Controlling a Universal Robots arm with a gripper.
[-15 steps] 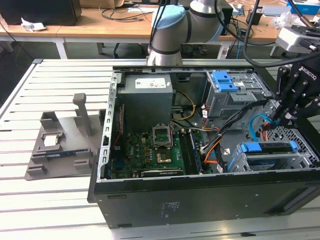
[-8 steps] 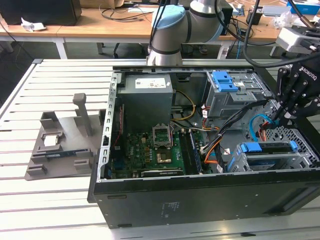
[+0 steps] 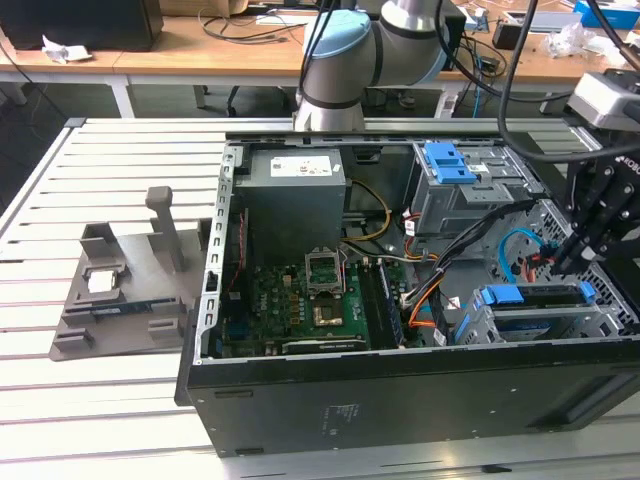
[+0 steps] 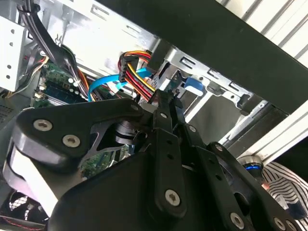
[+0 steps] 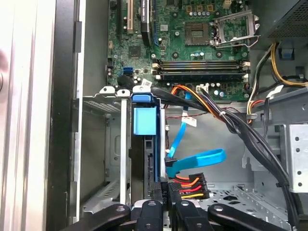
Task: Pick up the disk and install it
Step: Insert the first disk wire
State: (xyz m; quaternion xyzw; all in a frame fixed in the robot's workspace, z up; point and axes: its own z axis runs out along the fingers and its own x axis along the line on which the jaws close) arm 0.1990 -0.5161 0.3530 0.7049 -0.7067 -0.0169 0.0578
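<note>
Because the disk (image 5: 144, 144) already stands edgewise inside the drive cage (image 5: 108, 144), the gripper (image 5: 162, 211) hangs close above its end; fingers nearly pressed together, whether pinching it I cannot tell.

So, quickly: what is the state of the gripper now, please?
Gripper: at the disk in the drive bay; nearly closed.

Silver-grey arm (image 3: 345, 75) with pale blue joint cap, black cables along it; matte black claw (image 4: 166, 108), linked bars, silver screw heads.
</note>
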